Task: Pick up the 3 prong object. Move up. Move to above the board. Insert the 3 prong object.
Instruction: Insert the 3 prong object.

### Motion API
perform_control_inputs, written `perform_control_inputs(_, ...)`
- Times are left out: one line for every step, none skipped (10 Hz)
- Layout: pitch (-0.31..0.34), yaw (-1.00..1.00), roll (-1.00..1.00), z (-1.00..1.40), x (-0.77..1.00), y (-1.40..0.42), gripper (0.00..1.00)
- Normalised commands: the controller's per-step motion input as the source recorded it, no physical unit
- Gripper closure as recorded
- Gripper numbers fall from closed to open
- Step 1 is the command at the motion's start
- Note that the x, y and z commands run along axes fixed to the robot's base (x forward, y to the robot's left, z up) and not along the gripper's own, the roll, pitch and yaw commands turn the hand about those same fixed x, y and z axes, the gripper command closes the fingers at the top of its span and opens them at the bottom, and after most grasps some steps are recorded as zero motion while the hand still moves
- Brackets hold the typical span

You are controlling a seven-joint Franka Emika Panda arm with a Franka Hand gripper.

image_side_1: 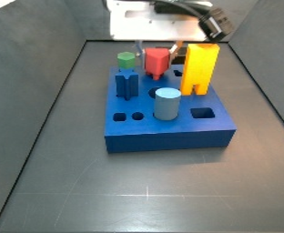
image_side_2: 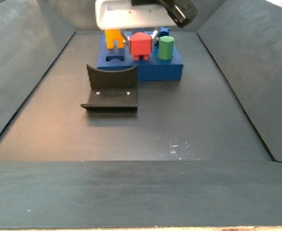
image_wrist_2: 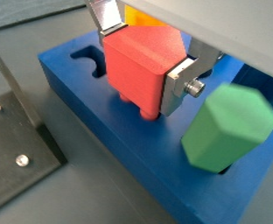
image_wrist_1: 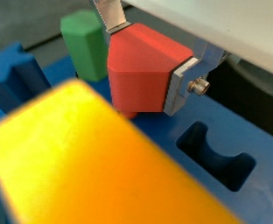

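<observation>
End effector (image_wrist_2: 145, 51) clamped on 3 prong object (image_wrist_2: 145, 63), prongs down at board (image_wrist_2: 98, 105) top. Green peg (image_wrist_1: 85, 44) just beside; yellow block (image_side_1: 200, 66) near.

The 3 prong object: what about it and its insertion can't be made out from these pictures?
- Prong tips of the 3 prong object: in a wrist view only one stub shows at the board; the red body hides the rest.
- Receiving hole: hidden beneath the object in both wrist views.
- Nearby board top: blocked by the blurred yellow block.
- Gripper: too small in both side views; jaws unreadable there.
</observation>
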Motion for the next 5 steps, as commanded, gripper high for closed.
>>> perform_control_inputs(-0.209,0.10,0.04,-0.49,-0.07,0.00,1.00)
perform_control_inputs(-0.180,0.08,0.00,-0.39,-0.03,0.00,1.00)
perform_control_inputs(-0.070,0.00,0.00,-0.16,0.00,0.00,1.00)
perform_control_inputs(-0.044,0.00,-0.06,0.00,0.00,0.07,1.00)
perform_control_inputs(0.000,0.00,0.00,0.00,0.00,0.00,1.00)
